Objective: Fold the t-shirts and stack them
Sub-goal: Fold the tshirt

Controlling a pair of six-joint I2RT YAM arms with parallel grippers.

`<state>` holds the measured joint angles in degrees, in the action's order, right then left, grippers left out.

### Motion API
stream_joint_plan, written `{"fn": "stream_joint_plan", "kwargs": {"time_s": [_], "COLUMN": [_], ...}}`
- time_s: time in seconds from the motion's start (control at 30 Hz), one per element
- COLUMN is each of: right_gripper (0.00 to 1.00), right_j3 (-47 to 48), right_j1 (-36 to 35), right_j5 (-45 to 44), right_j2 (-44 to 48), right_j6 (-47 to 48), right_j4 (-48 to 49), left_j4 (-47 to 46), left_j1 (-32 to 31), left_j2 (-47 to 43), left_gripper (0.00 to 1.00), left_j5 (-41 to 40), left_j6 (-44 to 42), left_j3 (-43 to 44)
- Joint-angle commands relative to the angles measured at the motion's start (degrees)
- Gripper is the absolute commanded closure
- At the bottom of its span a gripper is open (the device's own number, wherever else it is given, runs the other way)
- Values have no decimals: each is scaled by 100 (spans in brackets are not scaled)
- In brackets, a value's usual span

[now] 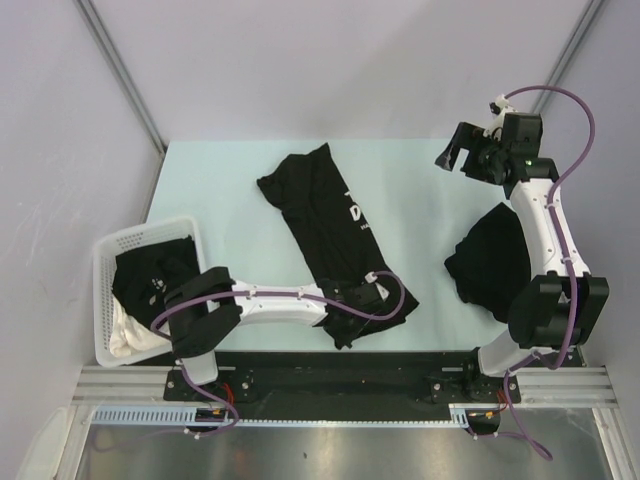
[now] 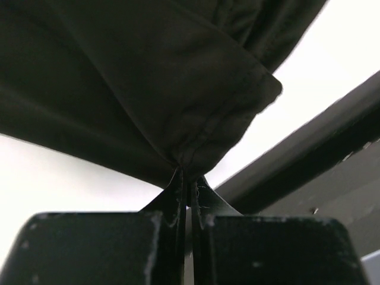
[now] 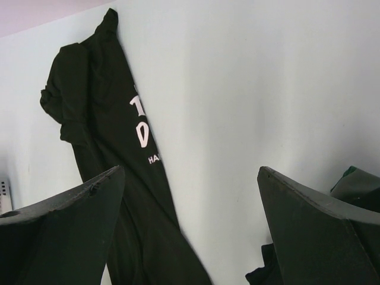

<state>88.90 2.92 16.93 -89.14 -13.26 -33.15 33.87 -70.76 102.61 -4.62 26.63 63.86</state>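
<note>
A long black t-shirt [image 1: 325, 225] with white lettering lies lengthwise down the middle of the pale table [image 1: 220, 200]. My left gripper [image 1: 372, 292] is shut on its near end. In the left wrist view the jaws [image 2: 187, 178] pinch a bunched hem of the black fabric [image 2: 148, 89], which hangs lifted above them. A second black t-shirt [image 1: 490, 260] lies folded at the right. My right gripper [image 1: 452, 158] is raised over the far right corner, open and empty. The right wrist view shows the lettered t-shirt [image 3: 101, 119] off to the left of its spread fingers [image 3: 65, 219].
A white lattice basket [image 1: 108, 262] at the left edge holds more black t-shirts [image 1: 150, 280] and a white cloth [image 1: 125, 335]. The dark rail [image 1: 330, 365] with both arm bases runs along the near edge. Grey walls enclose the table.
</note>
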Motion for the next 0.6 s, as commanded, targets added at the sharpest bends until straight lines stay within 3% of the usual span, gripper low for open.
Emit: {"fn": "stream_joint_plan", "kwargs": {"time_s": [0.0,0.57], "right_gripper": [0,0], "right_j3": [-5,-31], "right_j1": [25,-81], "right_j5": [109,302], "right_j2": [-156,-376], "right_j6": [-28,-107], "right_j4": [221,388], "left_j4": [1156,2518], "left_j1": [-96,-105], "left_j2": [-311,-1111], "left_gripper": [100,100], "left_j5": [181,-267], "left_j6": [395,1160], "left_j3": [-391,-1200]}}
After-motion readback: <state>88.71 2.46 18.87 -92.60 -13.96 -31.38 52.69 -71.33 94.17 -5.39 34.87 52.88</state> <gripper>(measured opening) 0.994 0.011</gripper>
